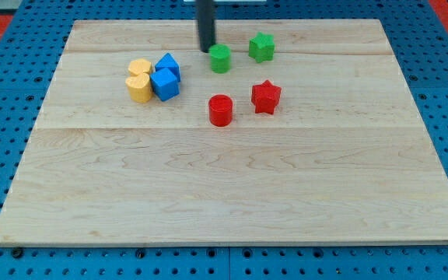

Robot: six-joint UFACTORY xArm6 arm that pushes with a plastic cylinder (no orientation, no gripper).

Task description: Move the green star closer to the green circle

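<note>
The green star (261,47) lies near the view's top, right of centre. The green circle (221,58) lies just to its left and slightly lower, a small gap between them. My rod comes down from the view's top edge and my tip (207,50) rests on the board just left of the green circle, at its upper left side, close to touching it. The tip is on the far side of the circle from the star.
A red circle (220,110) and a red star (265,96) lie below the green pair. Two yellow blocks (139,82) and two blue blocks (166,76) cluster at the left. The wooden board (232,202) sits on a blue pegboard.
</note>
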